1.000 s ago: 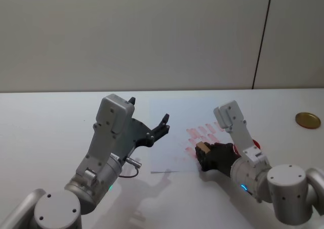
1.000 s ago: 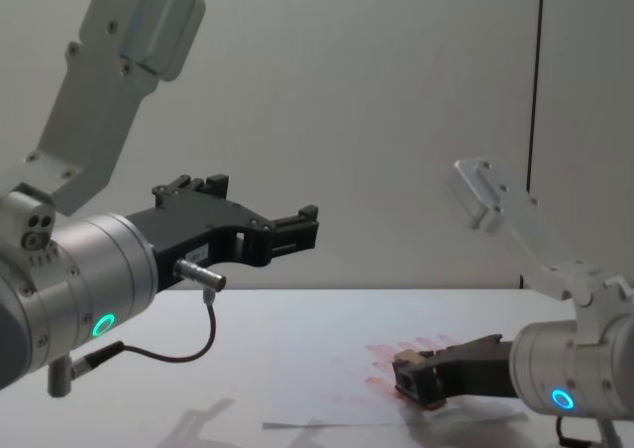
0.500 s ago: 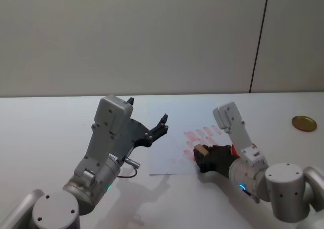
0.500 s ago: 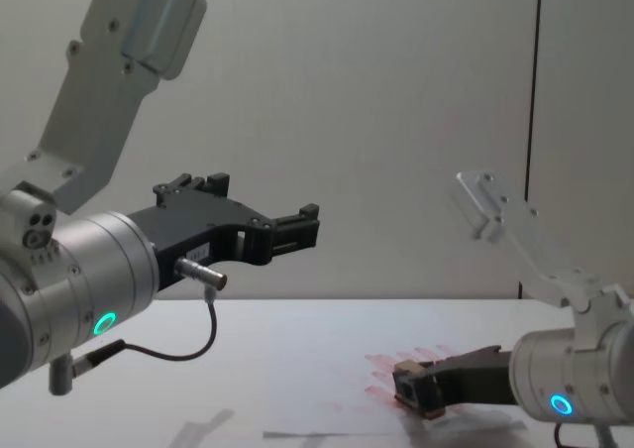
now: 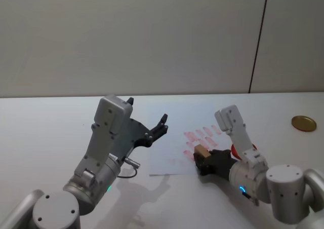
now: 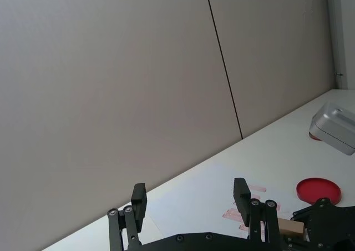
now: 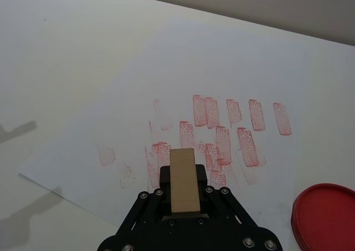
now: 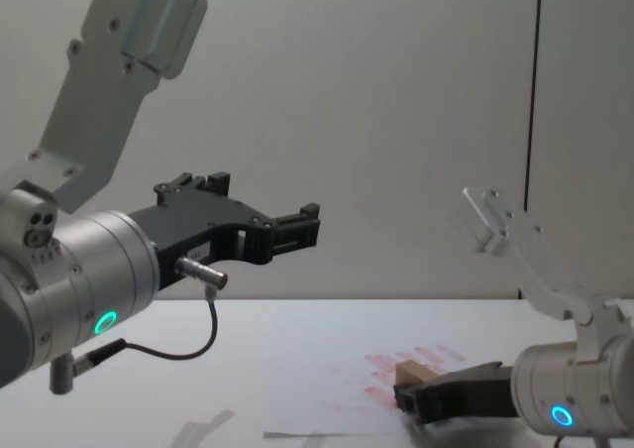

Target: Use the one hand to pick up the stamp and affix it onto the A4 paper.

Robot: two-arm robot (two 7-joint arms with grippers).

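Note:
My right gripper (image 5: 201, 156) is shut on the stamp (image 5: 201, 149), a small tan wooden block (image 7: 184, 180). It holds the block low over the near right part of the A4 paper (image 5: 171, 132), beside a cluster of pinkish-red prints (image 7: 222, 142). In the chest view the stamp (image 8: 416, 373) sits at about sheet level, and I cannot tell whether it touches the paper (image 8: 317, 413). The left gripper (image 5: 148, 111) hangs open and still above the sheet's left side, with nothing in it (image 8: 263, 206).
A round red ink pad (image 7: 327, 217) lies on the table just right of the paper, partly hidden behind the right arm (image 5: 234, 149). A gold disc (image 5: 304, 121) rests far right. A wall stands behind the white table (image 5: 45, 122).
The right gripper with the stamp has sunk a little toward the paper. The left arm has not moved.

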